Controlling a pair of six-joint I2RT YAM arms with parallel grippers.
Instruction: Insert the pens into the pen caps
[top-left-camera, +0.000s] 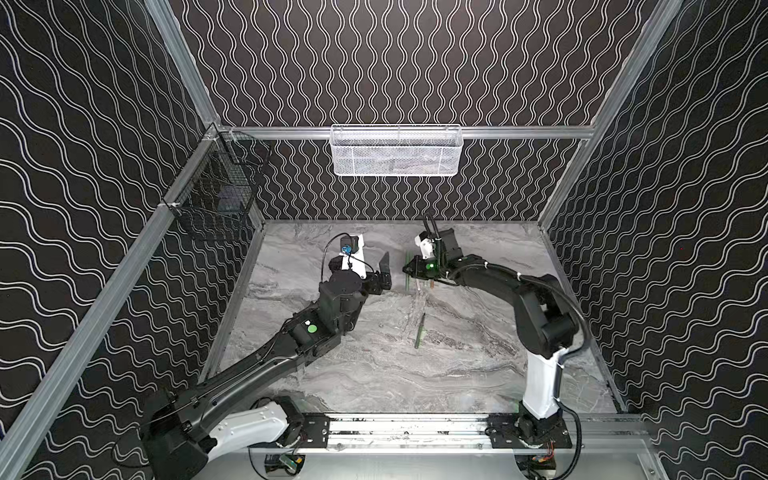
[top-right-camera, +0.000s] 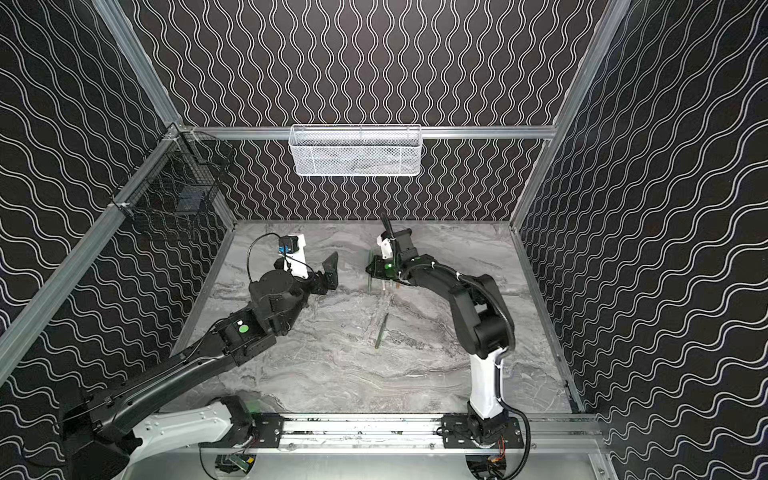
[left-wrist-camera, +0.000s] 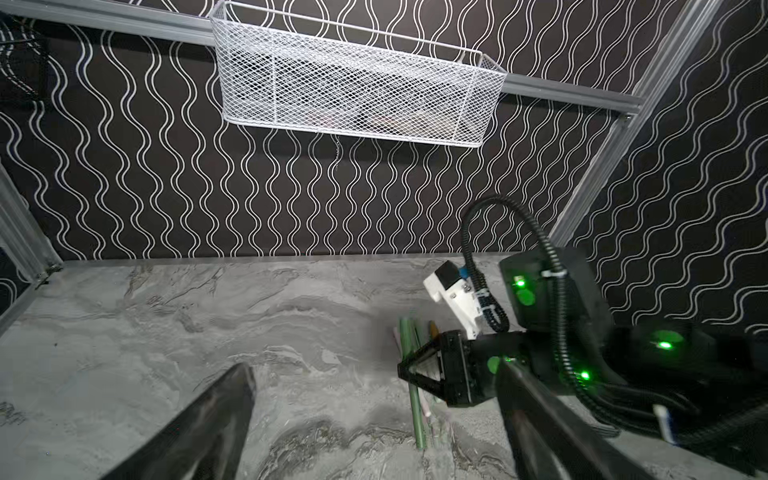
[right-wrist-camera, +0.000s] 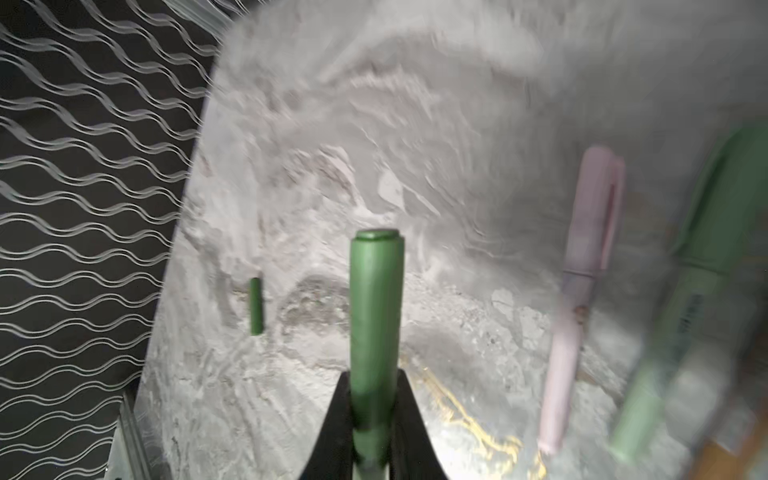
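The held dark green pen (right-wrist-camera: 376, 332) wore its dark green cap (right-wrist-camera: 377, 266) and jutted from between the clamped jaws of the right gripper (right-wrist-camera: 372, 386), blunt cap end foremost. Beside it on the table (top-left-camera: 374, 374) lay a pink pen (right-wrist-camera: 561, 374) with its clipped pink cap (right-wrist-camera: 594, 208) on and a blurred, capped pale green pen (right-wrist-camera: 685, 316), with an orange-brown pen (left-wrist-camera: 433, 330) just showing next to them. The lone dark green pen (top-left-camera: 419, 331) (top-right-camera: 382, 331) lay flat, well apart from that group and nearer the front; whether it was capped could not be told
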